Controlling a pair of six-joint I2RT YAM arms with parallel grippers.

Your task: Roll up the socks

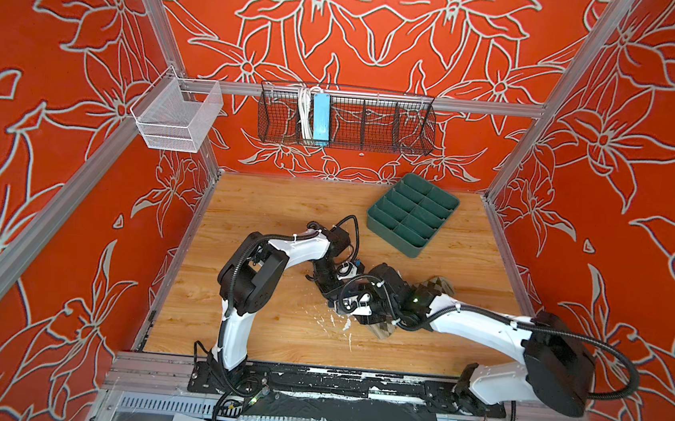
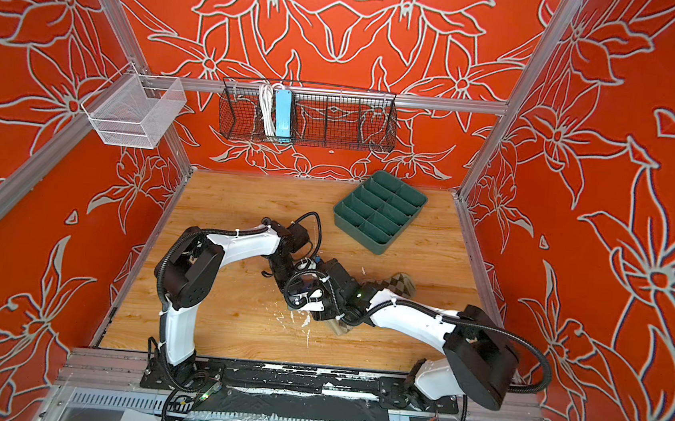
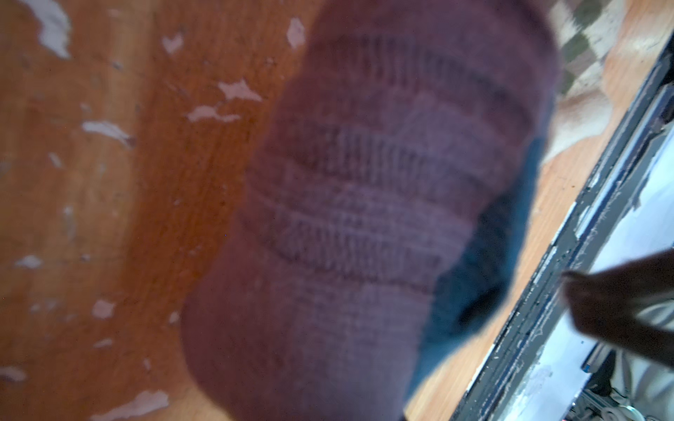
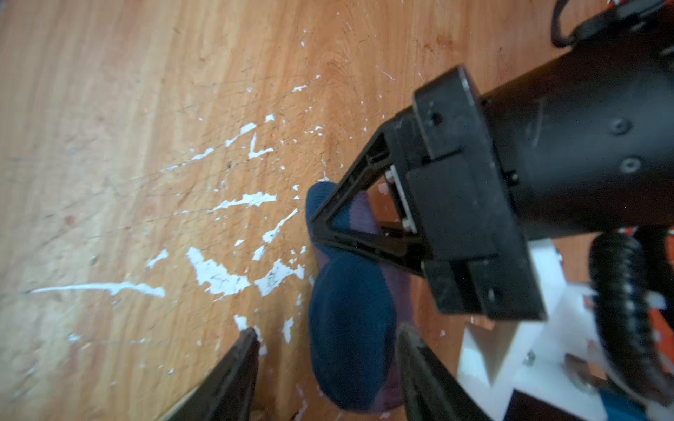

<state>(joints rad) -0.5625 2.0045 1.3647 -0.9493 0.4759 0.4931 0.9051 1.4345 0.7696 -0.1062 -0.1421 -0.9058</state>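
Note:
The purple sock [image 3: 364, 218] fills the left wrist view, bunched into ridges with a dark blue patch along one side. In the right wrist view, my left gripper [image 4: 313, 226] is shut on that sock, pinching it just above the wooden table [image 4: 146, 145]. My right gripper [image 4: 328, 330] is open, its two fingers standing on either side of the purple sock's dark blue end [image 4: 350, 310] without touching it. The argyle sock [image 1: 437, 287] lies flat under my right arm; its ends show in both top views [image 2: 402, 284]. Both wrists crowd together mid-table.
A green compartment tray [image 1: 412, 214] sits at the back right of the table. A black wire basket [image 1: 346, 118] hangs on the rear rail and a white mesh basket [image 1: 177, 116] on the left side rail. White scuffs [image 4: 215, 273] mark the wood. The black base rail [image 1: 313, 378] runs along the front edge.

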